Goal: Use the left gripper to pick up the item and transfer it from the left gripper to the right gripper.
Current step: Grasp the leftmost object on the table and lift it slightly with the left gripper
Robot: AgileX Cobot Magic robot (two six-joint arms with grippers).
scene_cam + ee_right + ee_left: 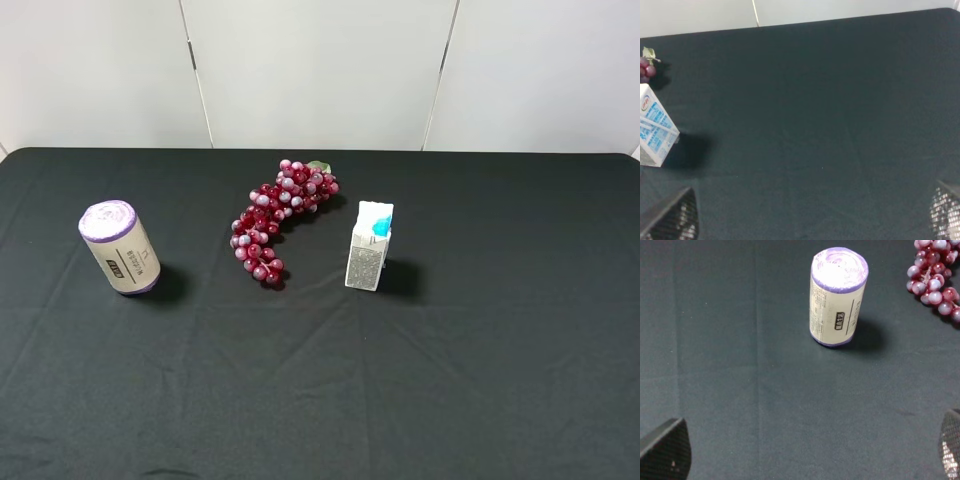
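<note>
Exterior high, roll (pixel 120 248) upright at left, grapes (pixel 278 205) and carton (pixel 368 255) centre, left gripper (pixel 808 449) and right gripper (pixel 808 215) out of view.

- Roll (pixel 120 248) (pixel 836 296): a cylinder with lilac ends and a cream label in small dark print. It stands upright on the black cloth (pixel 450 380), at the left of the high view.
- Left gripper (pixel 807 452): black fingers spread wide above the cloth, with the roll ahead of them and well apart.
- Right gripper (pixel 807 217): black mesh-faced fingers spread wide above the cloth.
</note>
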